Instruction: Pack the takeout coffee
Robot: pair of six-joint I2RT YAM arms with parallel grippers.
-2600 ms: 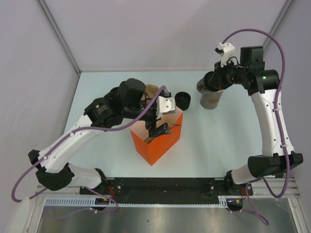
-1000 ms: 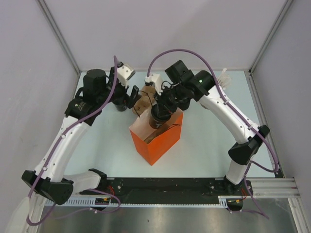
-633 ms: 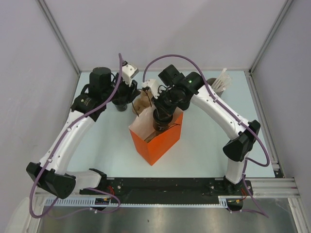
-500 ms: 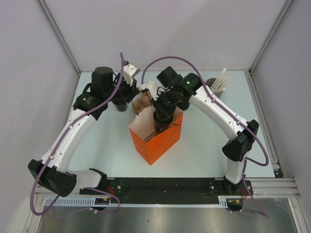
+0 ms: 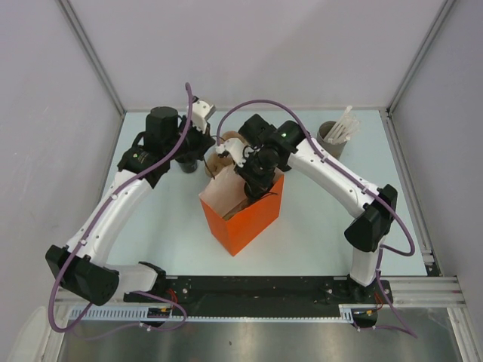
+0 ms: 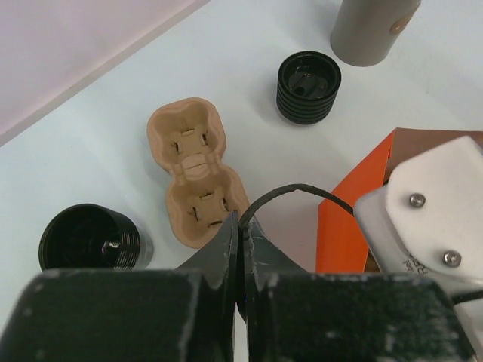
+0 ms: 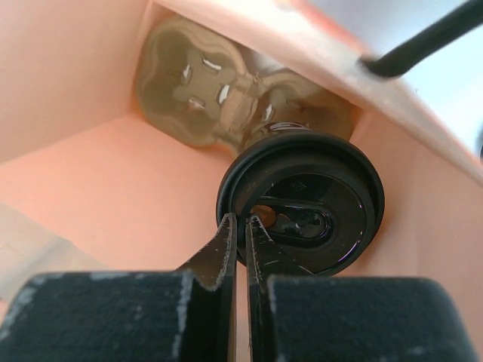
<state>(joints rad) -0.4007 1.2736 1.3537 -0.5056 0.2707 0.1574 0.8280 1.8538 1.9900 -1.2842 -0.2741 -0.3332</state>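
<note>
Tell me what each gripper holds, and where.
Left gripper: jaws shut on the orange bag's black handle. Right gripper: jaws shut on the takeout coffee's lid rim.

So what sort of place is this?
Likely a robot test booth, not a café: bare grey walls, two bolted-down arms, an orange bag and takeout cups on the table.

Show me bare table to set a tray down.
Free: table right of the bag, in front of the stick holder; also left of the bag. Crowded: behind the bag, around the carrier and loose cups.
</note>
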